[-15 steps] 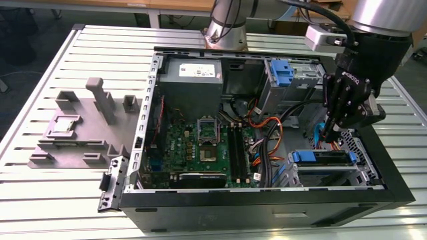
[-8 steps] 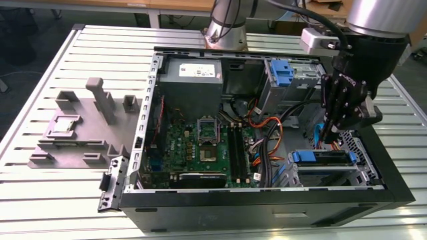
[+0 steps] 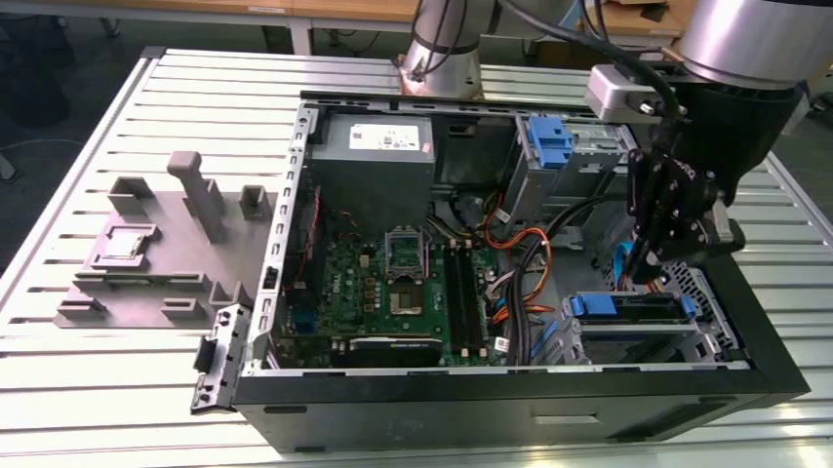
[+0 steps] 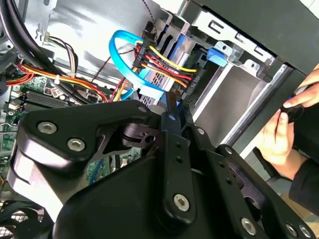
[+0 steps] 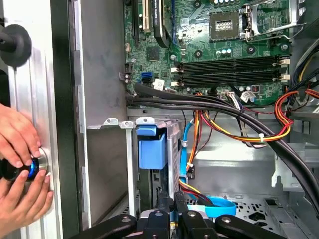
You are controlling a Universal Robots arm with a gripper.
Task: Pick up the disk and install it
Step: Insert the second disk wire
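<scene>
Black pincer [image 5: 172,206] fingers drawn narrow, nearly together, with a thin sliver of blue between the tips. I cannot tell whether that sliver is carrier rim or cable. In the exterior view the pincer [image 3: 664,263] hangs low inside the computer case [image 3: 521,414], at centre right of the frame.

The disk [image 5: 152,149] sits just beyond the fingertips, slotted on edge in the drive cage [image 3: 703,336], its blue carrier end toward the camera and its silver flank beside that. A blue data cable [image 5: 219,205] loops close by the tips.

Handling, as judged:
- metal body is stiff, fairly dense and smooth-sided
- sensitive to knocks, so no dropping or levering
- plastic carrier will flex a little; best held across the carrier's two long rails, clear of the connector end and the wiring

Views:
- the exterior view gives the whole case on the slatted bench [image 3: 156,390], the disk [image 3: 631,310] lower right, and a bare blue bracket [image 3: 553,141] upper right
- the first wrist view gives a person's hands [image 5: 20,149] on a button, left edge
</scene>
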